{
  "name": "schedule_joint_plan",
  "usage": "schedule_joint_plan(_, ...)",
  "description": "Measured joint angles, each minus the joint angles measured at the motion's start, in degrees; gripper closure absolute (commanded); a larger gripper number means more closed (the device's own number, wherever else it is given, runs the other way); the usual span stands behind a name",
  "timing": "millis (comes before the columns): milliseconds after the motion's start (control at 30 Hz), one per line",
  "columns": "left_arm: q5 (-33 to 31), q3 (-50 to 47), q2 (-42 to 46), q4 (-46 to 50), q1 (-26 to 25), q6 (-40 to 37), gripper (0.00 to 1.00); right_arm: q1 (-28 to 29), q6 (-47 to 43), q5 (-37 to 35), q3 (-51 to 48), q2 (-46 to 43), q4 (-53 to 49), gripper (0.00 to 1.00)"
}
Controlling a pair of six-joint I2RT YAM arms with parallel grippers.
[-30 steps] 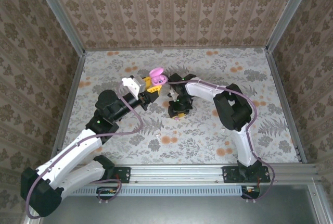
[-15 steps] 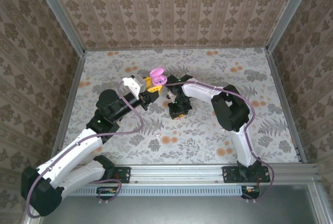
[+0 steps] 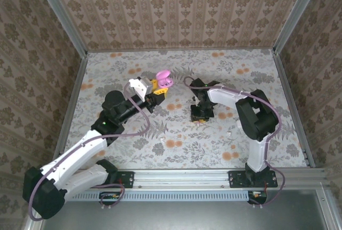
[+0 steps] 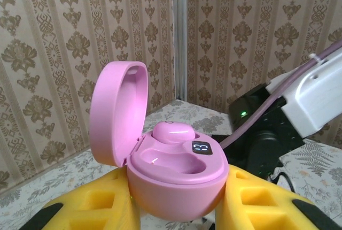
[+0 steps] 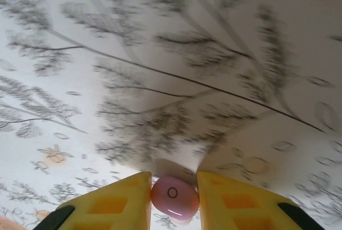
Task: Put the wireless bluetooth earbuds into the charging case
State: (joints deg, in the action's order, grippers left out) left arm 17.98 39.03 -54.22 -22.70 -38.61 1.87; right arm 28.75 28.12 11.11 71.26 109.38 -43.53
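Floral table, right fingers (gripping earbud) moved rightward

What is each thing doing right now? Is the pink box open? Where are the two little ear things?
charging case: lid open, held upright.
first earbud: sitting in the case's far socket.
near socket: empty.
second earbud: pinched between claw pads.
left claw: shut on the charging case.
right claw: shut on the second earbud.

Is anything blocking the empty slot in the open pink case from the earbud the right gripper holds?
Nothing visible. The charging case has its lid swung back, a seated earbud fills one slot, the other slot is bare. The right gripper holds the second earbud.
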Motion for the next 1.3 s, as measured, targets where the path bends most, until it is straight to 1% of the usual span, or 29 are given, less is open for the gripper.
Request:
schedule_joint_plan(233,0.2,0.0,-2.1,-0.1,0.0,0.0,0.67,-0.7,4.4,-0.9,-4.6,-3.4,4.2,0.70)
schedule_joint_plan(300,0.2,0.0,-2.6,-0.4,0.0,0.1,0.67,-0.7,5.3,-1.3,-5.1,-3.8,4.8,0.65)
schedule_joint_plan(500,0.2,0.0,-4.2,-1.5,-0.1,0.9,0.67,-0.7,4.9,-1.7,-5.1,-4.0,4.7,0.61)
schedule_joint_plan(733,0.4,0.0,-4.8,-2.3,-0.4,1.1,0.67,-0.7,1.1,1.8,-4.4,-3.3,3.1,0.62)
schedule_joint_plan(833,0.4,0.0,-5.0,-2.3,-0.4,1.1,0.66,-0.7,1.0,3.2,-4.4,-3.1,2.8,0.59)
schedule_joint_plan(1100,0.4,0.0,-5.0,-2.6,-0.4,1.5,0.66,-0.7,3.6,5.1,-6.3,-4.5,3.5,0.59)
schedule_joint_plan(1300,0.7,0.0,-5.0,-2.6,-0.4,1.5,0.66,-0.3,7.3,7.4,-7.8,-5.1,6.3,0.59)
